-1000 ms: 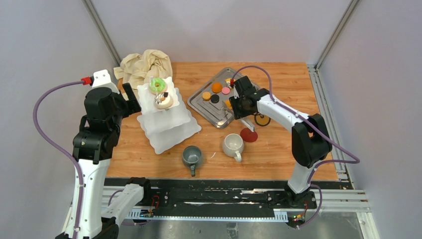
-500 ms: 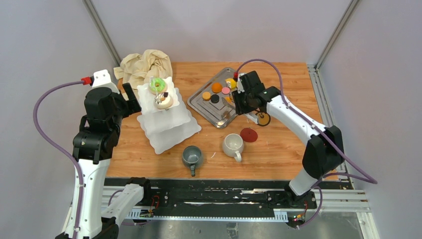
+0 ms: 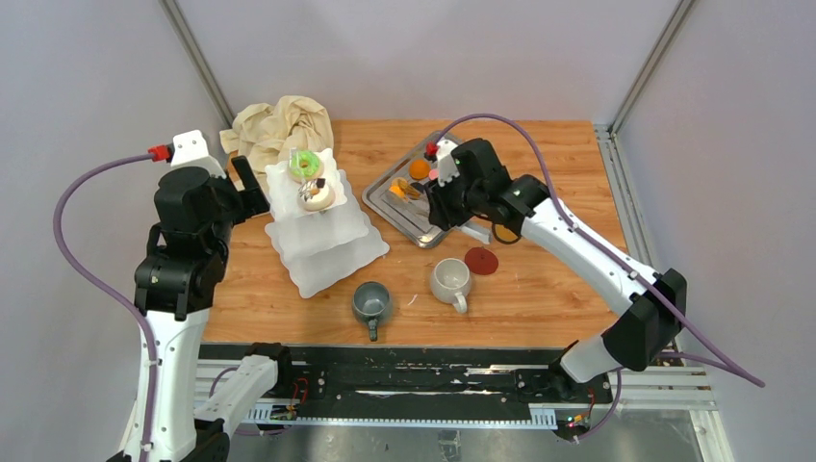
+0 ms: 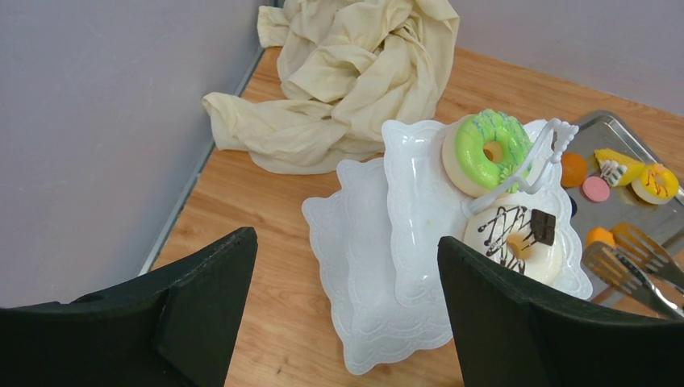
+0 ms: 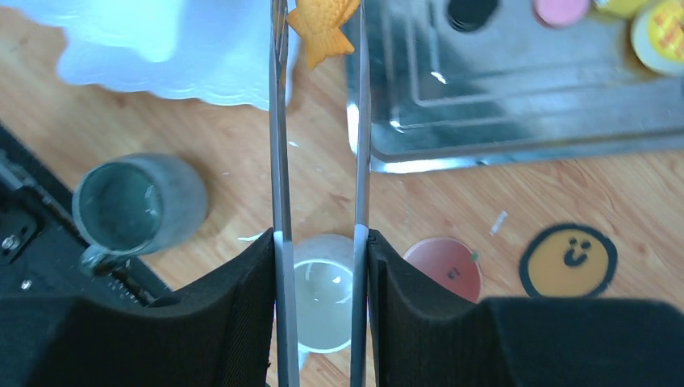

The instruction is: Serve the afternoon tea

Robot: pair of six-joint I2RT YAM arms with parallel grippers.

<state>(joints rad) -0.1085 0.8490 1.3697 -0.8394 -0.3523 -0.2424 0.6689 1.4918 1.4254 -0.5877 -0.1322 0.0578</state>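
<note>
The white three-tier stand (image 3: 318, 231) stands at centre left, but right of centre in the left wrist view (image 4: 379, 266). Its top tier holds a green ring doughnut (image 3: 305, 164) and a white chocolate-drizzled doughnut (image 3: 316, 195). My left gripper (image 3: 248, 183) is open and empty just left of the stand (image 4: 343, 242). My right gripper (image 3: 450, 199) is shut on metal tongs (image 5: 278, 161). The tongs pinch an orange fish-shaped pastry (image 5: 323, 28) over the steel tray's left edge. The grey mug (image 3: 371, 301) and the white mug (image 3: 449, 279) stand in front.
The steel tray (image 3: 423, 226) holds an orange pastry (image 3: 420, 168), a pink one (image 5: 560, 10) and a yellow one (image 5: 661, 24). A beige cloth (image 3: 279, 125) lies at the back left. A red coaster (image 3: 480, 260) and a smiley coaster (image 5: 569, 260) lie right of the white mug.
My right arm has swung left across the tray with the tongs, which now hold the fish pastry near the stand. My left arm has shifted slightly.
</note>
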